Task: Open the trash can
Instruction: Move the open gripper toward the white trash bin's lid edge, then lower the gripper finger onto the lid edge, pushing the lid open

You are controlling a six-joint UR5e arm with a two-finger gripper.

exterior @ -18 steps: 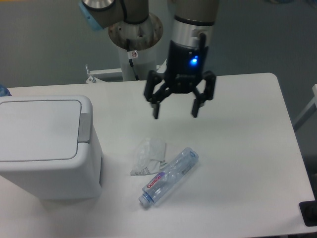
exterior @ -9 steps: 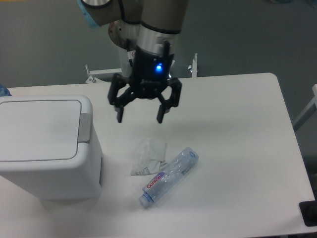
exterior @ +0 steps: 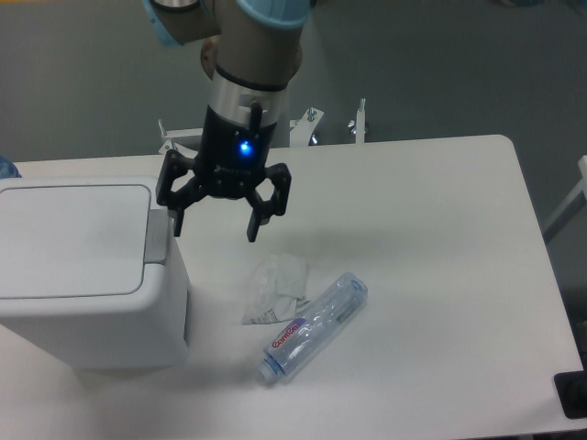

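Note:
The trash can (exterior: 87, 275) is a large white boxy bin at the left of the table, its flat lid down and a small grey push tab (exterior: 158, 236) on its right edge. My gripper (exterior: 215, 231) hangs open just right of that tab, fingers pointing down, the left fingertip close beside the bin's top right corner. Nothing is between the fingers. A blue light glows on the gripper body.
A crumpled white wrapper (exterior: 275, 289) lies right of the bin, under the gripper's right side. A clear plastic bottle (exterior: 314, 326) lies tilted beside it. The arm's base column (exterior: 248, 110) stands at the table's back edge.
The gripper has moved steadily left and slightly down, from over the table's middle to right beside the bin's grey tab. It stayed open. Bin, wrapper and bottle have not moved.

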